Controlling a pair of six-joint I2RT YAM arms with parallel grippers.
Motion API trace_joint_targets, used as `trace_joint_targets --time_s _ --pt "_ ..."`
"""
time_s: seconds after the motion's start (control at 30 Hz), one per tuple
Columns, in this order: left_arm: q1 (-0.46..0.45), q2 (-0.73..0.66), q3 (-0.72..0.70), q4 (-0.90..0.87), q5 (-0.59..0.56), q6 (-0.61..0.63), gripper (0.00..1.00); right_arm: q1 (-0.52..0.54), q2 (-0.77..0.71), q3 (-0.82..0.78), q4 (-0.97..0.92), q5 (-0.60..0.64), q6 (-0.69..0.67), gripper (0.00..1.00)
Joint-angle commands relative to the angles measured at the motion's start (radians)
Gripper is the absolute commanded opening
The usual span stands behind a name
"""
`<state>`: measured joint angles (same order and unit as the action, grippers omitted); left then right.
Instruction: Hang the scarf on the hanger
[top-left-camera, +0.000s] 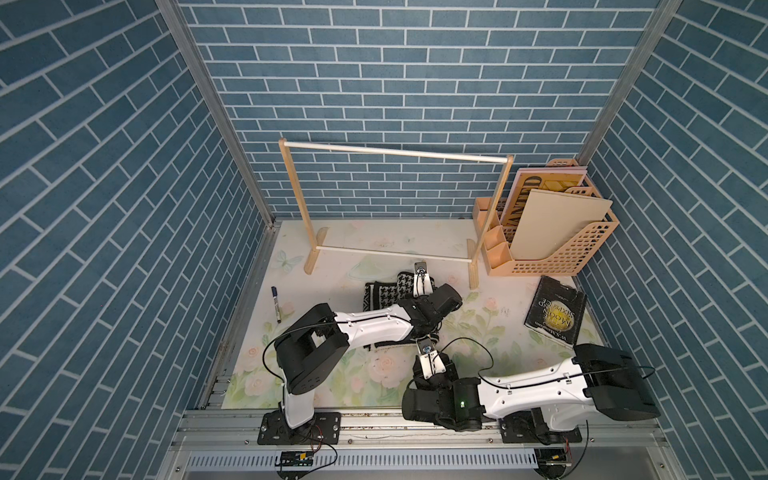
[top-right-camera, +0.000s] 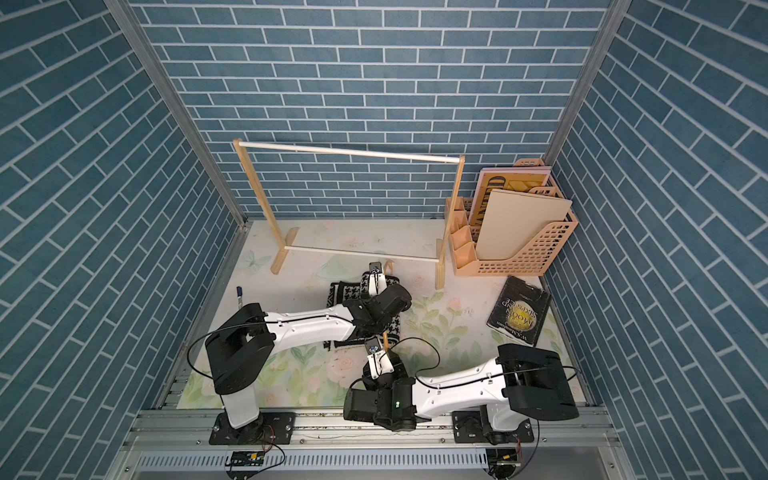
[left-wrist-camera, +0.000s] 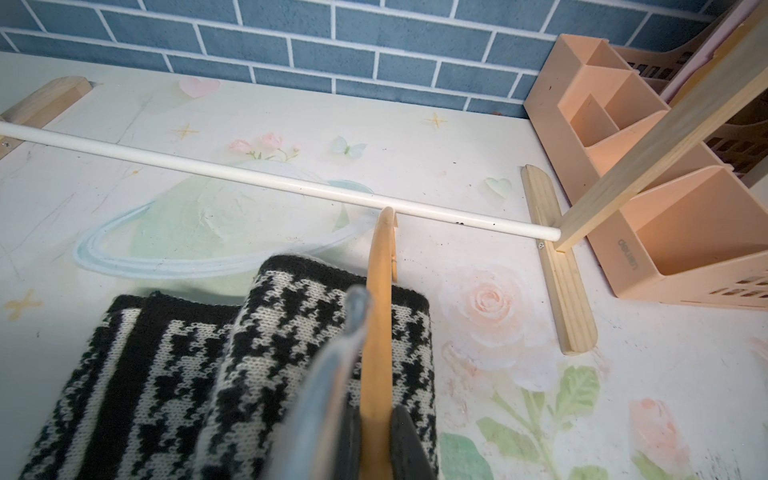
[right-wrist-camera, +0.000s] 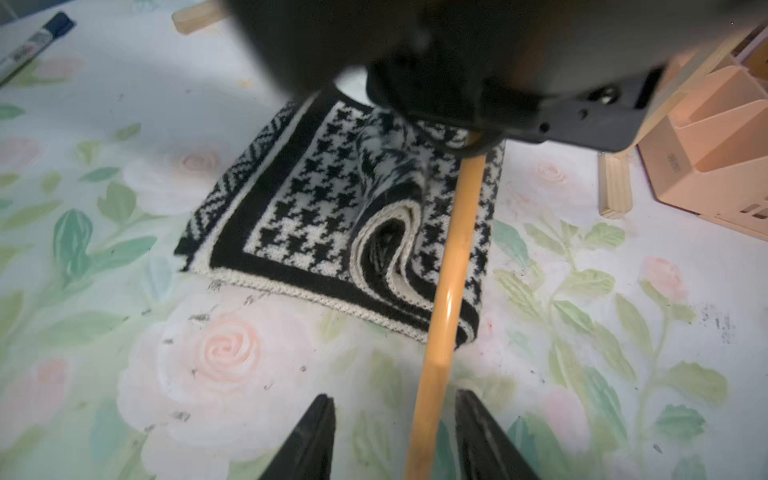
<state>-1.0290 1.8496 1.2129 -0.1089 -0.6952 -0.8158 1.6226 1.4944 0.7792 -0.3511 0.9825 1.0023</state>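
The black-and-white houndstooth scarf (top-left-camera: 386, 293) lies folded on the flowered table (top-left-camera: 490, 332), mostly hidden under my left arm in both top views. In the right wrist view one fold of the scarf (right-wrist-camera: 316, 208) curls up beside the hanger (right-wrist-camera: 451, 270). The orange-tan hanger (left-wrist-camera: 380, 291) runs over the scarf (left-wrist-camera: 187, 374), its far end near the rack's low white rail (left-wrist-camera: 249, 178). My left gripper (left-wrist-camera: 376, 432) is shut on the hanger's wood. My right gripper (right-wrist-camera: 395, 397) is open at the near end, with the hanger passing between its fingers close to one pad (right-wrist-camera: 478, 428).
A wooden-post rack with white rails (top-left-camera: 395, 151) stands at the back. At the back right stands a peach desk organiser (top-left-camera: 548, 249) holding boards. A dark book (top-left-camera: 555, 311) lies on the right, a marker pen (top-left-camera: 276, 303) on the left.
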Motion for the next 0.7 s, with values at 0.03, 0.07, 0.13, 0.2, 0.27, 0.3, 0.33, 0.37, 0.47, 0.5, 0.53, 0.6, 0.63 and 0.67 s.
trace_joint_targets --time_s 0.03,0.07,0.13,0.2,0.27,0.3,0.33,0.37,0.47,0.5,0.53,0.6,0.63,0.67 --pt "-0.005 0.056 -0.039 -0.125 0.114 0.01 0.0 -0.005 -0.023 -0.024 -0.056 0.086 0.082 0.5" --pt "-0.006 0.056 -0.038 -0.124 0.115 0.013 0.0 -0.006 -0.029 -0.04 -0.032 0.091 0.079 0.5" --pt "-0.008 0.053 -0.039 -0.123 0.118 0.015 0.0 -0.007 -0.046 -0.092 0.059 0.092 0.031 0.5" --pt "-0.006 0.055 -0.036 -0.122 0.121 0.019 0.0 -0.006 -0.068 -0.153 0.191 0.075 -0.03 0.5" --pt "-0.006 0.057 -0.033 -0.124 0.124 0.021 0.0 -0.009 -0.082 -0.199 0.282 0.065 -0.053 0.51" --pt "-0.006 0.059 -0.033 -0.123 0.125 0.023 0.0 -0.012 -0.085 -0.214 0.308 0.062 -0.06 0.51" --pt "-0.007 0.058 -0.033 -0.12 0.126 0.022 0.0 -0.015 -0.086 -0.223 0.322 0.061 -0.064 0.51" --pt "-0.007 0.058 -0.034 -0.119 0.129 0.022 0.0 -0.017 -0.085 -0.226 0.33 0.061 -0.069 0.51" --pt "-0.006 0.061 -0.031 -0.116 0.134 0.023 0.0 -0.019 -0.076 -0.222 0.341 0.056 -0.076 0.51" --pt "-0.007 0.061 -0.03 -0.117 0.135 0.023 0.0 -0.019 -0.072 -0.22 0.344 0.053 -0.078 0.51" --pt "-0.007 0.061 -0.03 -0.117 0.135 0.023 0.0 -0.019 -0.068 -0.217 0.346 0.05 -0.078 0.51" --pt "-0.006 0.063 -0.029 -0.12 0.133 0.024 0.0 -0.019 -0.054 -0.213 0.351 0.04 -0.078 0.51" --pt "-0.006 0.061 -0.029 -0.121 0.132 0.023 0.0 -0.019 -0.047 -0.209 0.35 0.036 -0.076 0.51" --pt "-0.006 0.061 -0.029 -0.122 0.131 0.023 0.0 -0.019 -0.036 -0.206 0.348 0.033 -0.072 0.51"
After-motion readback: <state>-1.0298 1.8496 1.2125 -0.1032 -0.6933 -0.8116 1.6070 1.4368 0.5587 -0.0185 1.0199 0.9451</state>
